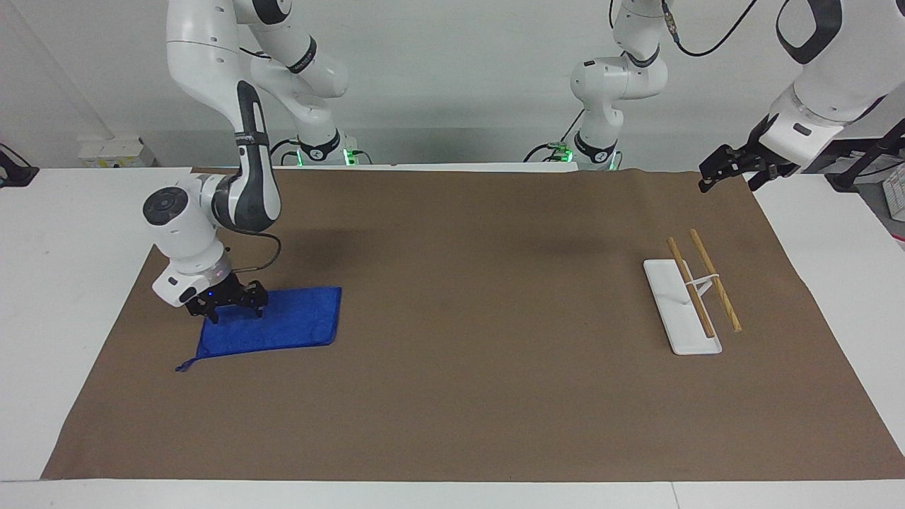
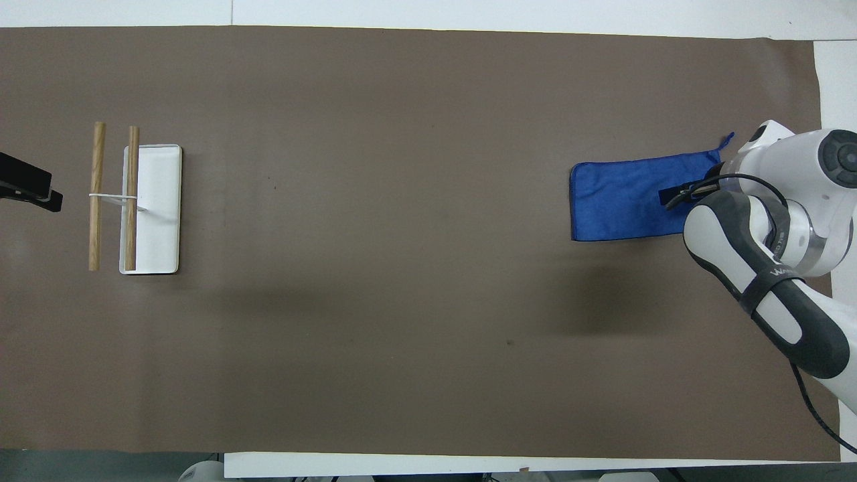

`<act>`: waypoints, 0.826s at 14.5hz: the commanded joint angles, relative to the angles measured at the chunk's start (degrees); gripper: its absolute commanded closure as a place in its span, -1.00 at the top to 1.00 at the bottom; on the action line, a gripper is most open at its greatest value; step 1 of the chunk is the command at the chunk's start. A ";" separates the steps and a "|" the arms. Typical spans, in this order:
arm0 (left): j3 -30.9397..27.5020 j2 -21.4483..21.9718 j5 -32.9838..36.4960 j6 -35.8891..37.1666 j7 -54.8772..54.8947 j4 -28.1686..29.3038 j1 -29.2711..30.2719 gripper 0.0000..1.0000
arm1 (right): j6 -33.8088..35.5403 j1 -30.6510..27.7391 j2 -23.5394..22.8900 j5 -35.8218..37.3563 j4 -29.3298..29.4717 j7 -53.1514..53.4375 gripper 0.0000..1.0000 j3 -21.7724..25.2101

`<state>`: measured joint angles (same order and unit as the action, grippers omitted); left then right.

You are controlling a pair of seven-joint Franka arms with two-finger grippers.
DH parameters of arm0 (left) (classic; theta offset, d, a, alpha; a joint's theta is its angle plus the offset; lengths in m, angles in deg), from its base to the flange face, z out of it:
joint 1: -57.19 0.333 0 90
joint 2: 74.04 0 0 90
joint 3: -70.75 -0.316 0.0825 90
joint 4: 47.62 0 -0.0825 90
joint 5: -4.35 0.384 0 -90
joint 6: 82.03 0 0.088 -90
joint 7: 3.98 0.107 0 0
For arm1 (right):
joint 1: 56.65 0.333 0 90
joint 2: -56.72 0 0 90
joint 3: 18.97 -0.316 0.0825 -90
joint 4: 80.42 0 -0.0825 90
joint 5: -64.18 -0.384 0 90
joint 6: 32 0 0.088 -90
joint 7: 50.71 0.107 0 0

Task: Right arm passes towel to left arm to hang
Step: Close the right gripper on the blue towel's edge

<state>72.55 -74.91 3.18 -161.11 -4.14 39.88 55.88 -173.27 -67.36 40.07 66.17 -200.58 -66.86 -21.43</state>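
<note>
The blue towel (image 1: 290, 322) (image 2: 619, 201) lies flat on the brown mat toward the right arm's end of the table. Its loop string (image 1: 185, 365) (image 2: 726, 140) trails from the corner farthest from the robots. My right gripper (image 1: 236, 313) (image 2: 673, 196), blue light lit, stands open with its fingertips down at the towel's surface, near the corner closest to the robots. The cloth is not pinched or lifted. My left gripper (image 1: 732, 170) (image 2: 37, 191) waits open in the air over the mat's edge at the left arm's end, holding nothing.
A rack with a white base (image 1: 668, 300) (image 2: 161, 207) and two wooden bars (image 1: 715, 281) (image 2: 97, 194) stands toward the left arm's end. The brown mat (image 1: 481, 396) covers most of the white table (image 1: 63, 268).
</note>
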 commanded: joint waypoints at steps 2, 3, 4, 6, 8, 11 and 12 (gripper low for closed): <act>-0.30 1.22 1.09 -0.29 -0.54 1.36 -0.35 1.00 | -1.03 -1.33 0.04 -0.05 -1.13 -1.42 0.83 -1.05; -0.30 1.22 1.09 -0.29 -0.54 1.45 -0.35 1.00 | -1.03 -1.33 0.04 -0.05 -1.21 -1.42 0.67 -1.05; -0.30 1.31 1.09 -0.29 -0.54 1.45 -0.35 1.00 | -1.03 -1.33 0.04 -0.05 -1.22 -1.42 0.41 -1.05; -0.30 1.22 1.09 -0.29 -0.54 1.36 -0.35 1.00 | -0.94 -1.33 0.04 -0.05 -1.30 -1.42 0.22 -1.14; -0.30 1.22 1.09 -0.29 -0.54 1.45 -0.35 1.00 | -0.85 -1.33 0.04 -0.05 -1.30 -1.42 -0.06 -1.58; -0.30 1.22 1.09 -0.29 -0.54 1.45 -0.35 1.00 | -0.50 -1.33 0.04 -0.05 -0.95 -1.42 -0.90 -1.93; -0.30 1.31 1.09 -0.29 -0.54 1.45 -0.35 1.00 | -0.41 -1.59 0.04 -0.05 -0.78 -1.33 -1.00 -1.93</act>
<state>72.55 -74.91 3.18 -161.11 -4.14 39.88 55.88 -173.24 -67.41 40.35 66.17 -200.85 -66.92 -22.37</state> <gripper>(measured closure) 0.000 0.824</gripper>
